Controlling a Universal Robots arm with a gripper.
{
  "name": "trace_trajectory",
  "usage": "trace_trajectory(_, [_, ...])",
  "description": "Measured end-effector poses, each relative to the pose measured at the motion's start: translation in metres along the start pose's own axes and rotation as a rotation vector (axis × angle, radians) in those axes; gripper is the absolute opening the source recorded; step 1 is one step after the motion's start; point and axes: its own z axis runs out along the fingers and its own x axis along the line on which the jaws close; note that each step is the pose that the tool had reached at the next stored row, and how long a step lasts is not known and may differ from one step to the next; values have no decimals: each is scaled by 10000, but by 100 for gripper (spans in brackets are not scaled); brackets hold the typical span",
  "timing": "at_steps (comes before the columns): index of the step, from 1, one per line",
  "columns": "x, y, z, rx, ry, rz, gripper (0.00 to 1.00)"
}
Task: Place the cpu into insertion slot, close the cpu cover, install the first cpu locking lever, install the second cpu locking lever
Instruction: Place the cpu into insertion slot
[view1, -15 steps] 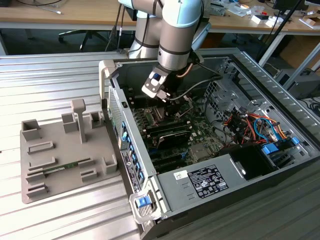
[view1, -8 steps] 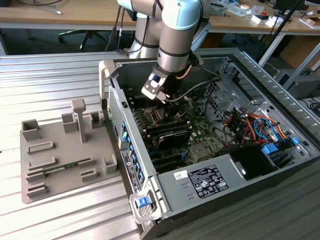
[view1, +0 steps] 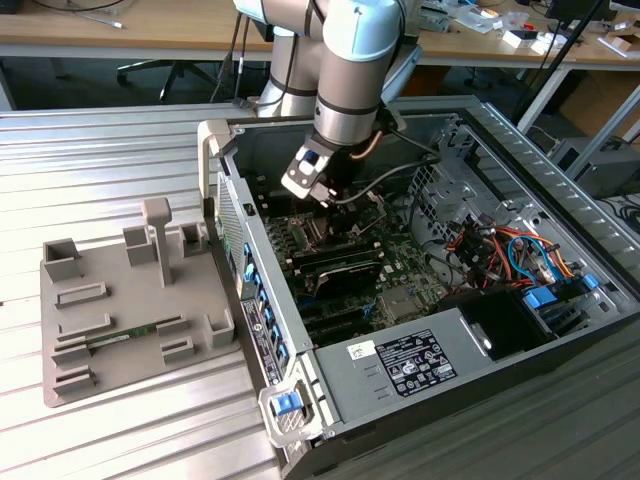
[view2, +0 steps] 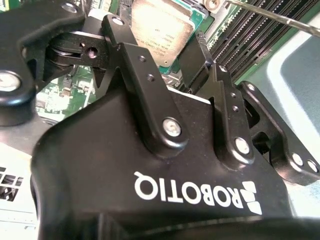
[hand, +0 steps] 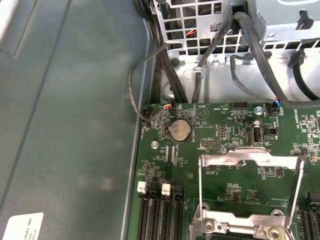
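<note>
**CPU at the socket, cover up, levers undone**

Sweeping from the exterior view's left: outside the case sits the grey fixture tray, with one green memory stick lying in it. Inside the case, the gripper is down low over the insertion slot. In the second wrist view the cpu sits silver top up, right at the gripper's working end. I cannot tell whether the gripper is clamped on it or clear of it, nor whether the chip is fully seated. My read is that step one is at or near its finish.

On to the cover. In the first wrist view the cpu cover stands up on its hinge, and the board shows through its square hole, so it is not closed. Inside the case, a thin silver rod runs free past the memory slots. I take it for a locking lever, unlatched. That leaves the cover and both levers to do.

As for writing, there is white maker's lettering across the gripper's body and faint print on the cpu's top. The green board carries white legends, and a white sticker lies on the case floor. Toward the exterior view's right, inside the case, a white label sits on the power supply. I'm reading none of it off.
</note>
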Motion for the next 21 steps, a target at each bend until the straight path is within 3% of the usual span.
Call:
trace_trajectory(15, [10,6,29,-1,5,9,54])
trace_trajectory(17, [9,6,29,-1,2,8,56])
trace_trajectory(18, [9,5,29,0,1,9,62])
trace_trajectory(21, [9,5,29,1,-1,8,62])
